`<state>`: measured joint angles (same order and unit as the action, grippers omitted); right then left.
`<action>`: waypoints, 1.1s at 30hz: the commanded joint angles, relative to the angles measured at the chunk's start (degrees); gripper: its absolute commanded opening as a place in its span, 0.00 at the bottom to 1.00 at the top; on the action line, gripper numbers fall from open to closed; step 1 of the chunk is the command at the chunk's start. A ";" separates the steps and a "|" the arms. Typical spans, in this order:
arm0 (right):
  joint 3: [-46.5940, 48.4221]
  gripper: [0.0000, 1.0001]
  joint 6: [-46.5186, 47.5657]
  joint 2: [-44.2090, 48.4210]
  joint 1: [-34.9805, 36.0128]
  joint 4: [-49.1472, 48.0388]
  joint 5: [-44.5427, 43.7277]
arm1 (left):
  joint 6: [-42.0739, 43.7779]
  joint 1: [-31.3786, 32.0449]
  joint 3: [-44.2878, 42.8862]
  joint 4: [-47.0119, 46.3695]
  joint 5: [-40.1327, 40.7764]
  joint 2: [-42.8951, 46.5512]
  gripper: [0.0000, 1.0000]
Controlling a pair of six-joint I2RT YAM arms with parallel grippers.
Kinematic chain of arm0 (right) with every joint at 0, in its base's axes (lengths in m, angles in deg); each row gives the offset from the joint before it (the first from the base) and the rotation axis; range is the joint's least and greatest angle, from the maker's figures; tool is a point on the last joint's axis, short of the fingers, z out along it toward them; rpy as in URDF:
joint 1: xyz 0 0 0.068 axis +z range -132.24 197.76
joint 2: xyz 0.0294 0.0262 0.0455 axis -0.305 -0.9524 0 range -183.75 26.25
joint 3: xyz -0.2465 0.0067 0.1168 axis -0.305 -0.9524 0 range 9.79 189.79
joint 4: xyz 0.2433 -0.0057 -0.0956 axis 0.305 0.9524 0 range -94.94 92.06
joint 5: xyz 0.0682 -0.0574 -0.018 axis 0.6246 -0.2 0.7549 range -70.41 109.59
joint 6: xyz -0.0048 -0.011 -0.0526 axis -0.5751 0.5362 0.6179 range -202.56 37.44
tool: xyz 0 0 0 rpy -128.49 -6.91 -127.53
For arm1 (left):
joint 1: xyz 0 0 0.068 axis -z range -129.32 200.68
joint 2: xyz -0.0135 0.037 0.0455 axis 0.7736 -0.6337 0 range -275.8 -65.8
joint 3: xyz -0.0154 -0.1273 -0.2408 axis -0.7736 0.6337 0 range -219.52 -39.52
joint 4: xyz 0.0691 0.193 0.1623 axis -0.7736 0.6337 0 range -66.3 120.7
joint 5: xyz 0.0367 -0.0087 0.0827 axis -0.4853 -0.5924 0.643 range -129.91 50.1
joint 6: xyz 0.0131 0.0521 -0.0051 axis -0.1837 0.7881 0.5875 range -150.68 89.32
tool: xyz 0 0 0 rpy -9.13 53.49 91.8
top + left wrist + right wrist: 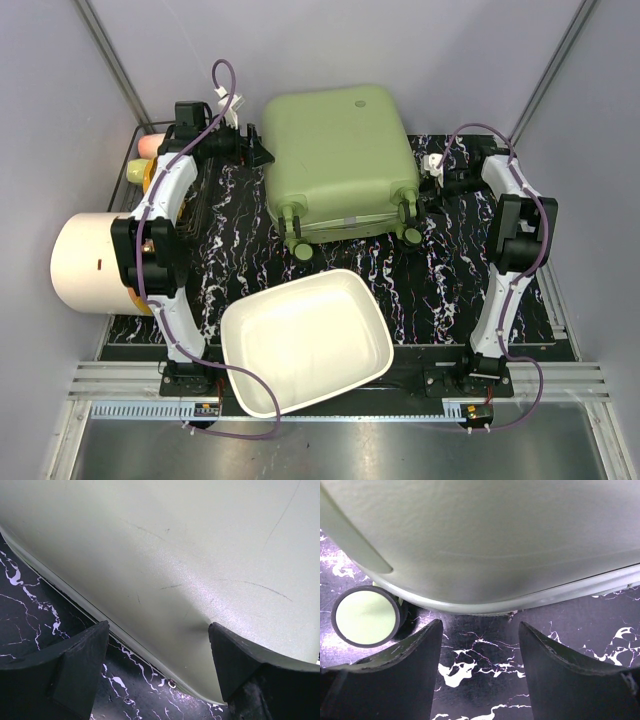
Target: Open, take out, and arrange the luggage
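Note:
The luggage (340,165), an olive-green suitcase, lies flat and closed at the back middle of the table, its wheels toward the near side. My left gripper (258,150) is at its left edge, open, and the shell (200,555) fills the left wrist view. The gripper (159,630) straddles the suitcase's lower rim, where a small metal ring (171,683) shows at the seam. My right gripper (430,195) is at the suitcase's right near corner. It (480,625) is open over bare mat, just short of the rim (495,540) and beside a wheel (366,617).
A white plastic bin (305,340) sits tilted at the near middle, between the arm bases. A cream cylinder (85,262) lies off the mat's left edge. Pink and yellow items (145,160) are at the back left. The black marbled mat (450,290) covers the table.

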<state>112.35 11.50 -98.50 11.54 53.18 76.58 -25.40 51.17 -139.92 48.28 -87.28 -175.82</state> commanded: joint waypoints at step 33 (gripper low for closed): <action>6.52 0.00 -26.62 -3.57 1.65 -29.32 6.99 | 1.14 0.04 -0.59 -1.29 -0.79 0.59 0.84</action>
<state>118.17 3.50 -102.96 12.22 46.98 79.66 -24.55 51.17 -139.89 48.87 -87.41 -175.82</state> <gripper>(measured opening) 0.010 0.845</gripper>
